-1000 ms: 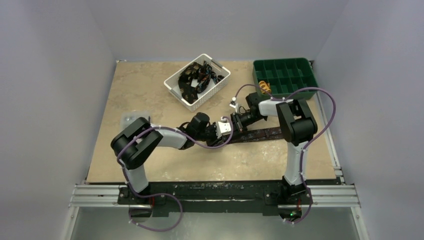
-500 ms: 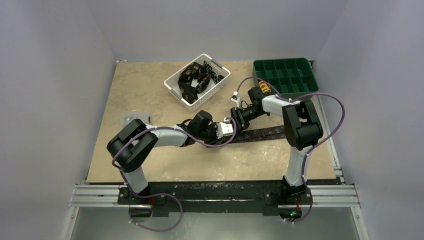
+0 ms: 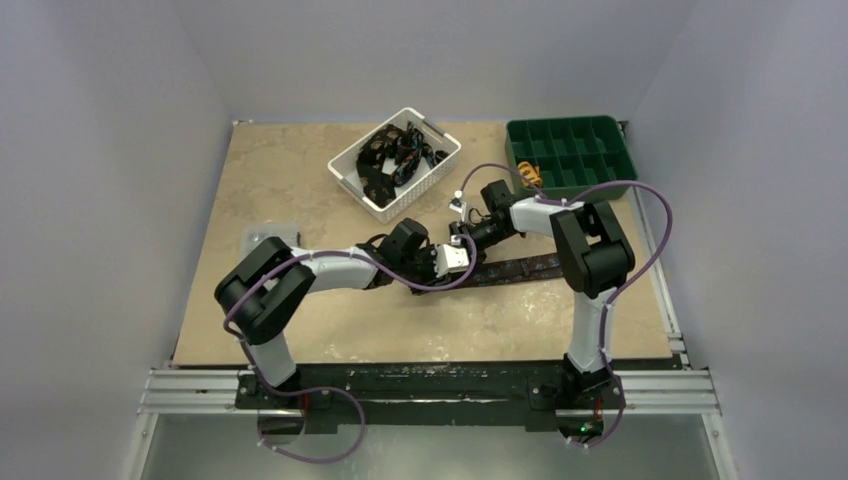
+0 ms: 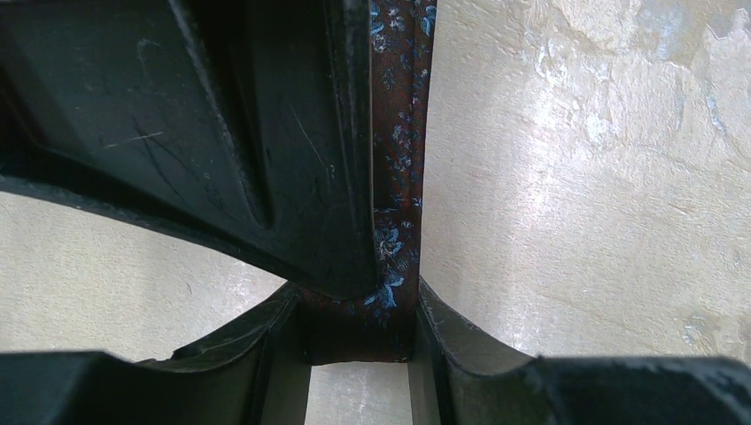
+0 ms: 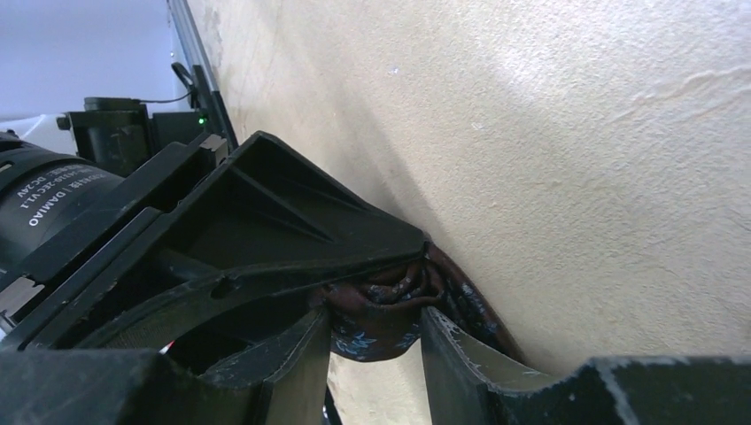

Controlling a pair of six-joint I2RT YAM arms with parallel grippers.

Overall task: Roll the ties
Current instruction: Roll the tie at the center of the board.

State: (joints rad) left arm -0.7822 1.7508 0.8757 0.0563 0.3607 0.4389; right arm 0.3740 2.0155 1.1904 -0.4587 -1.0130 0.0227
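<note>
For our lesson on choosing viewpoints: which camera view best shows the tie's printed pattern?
The left wrist view: the tie runs close through its centre, its small blue flowers on dark brown sharp. The top external view shows it only as a dark strip on the table; the right wrist view shows a bunched, shadowed end.

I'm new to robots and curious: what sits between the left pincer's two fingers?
The flowered tie fills the gap of the left pincer, shown in the left wrist view.

A beige table (image 3: 300, 180) carries a tie (image 3: 525, 268), a white basket (image 3: 420, 190) and a green tray (image 3: 560, 122).
</note>
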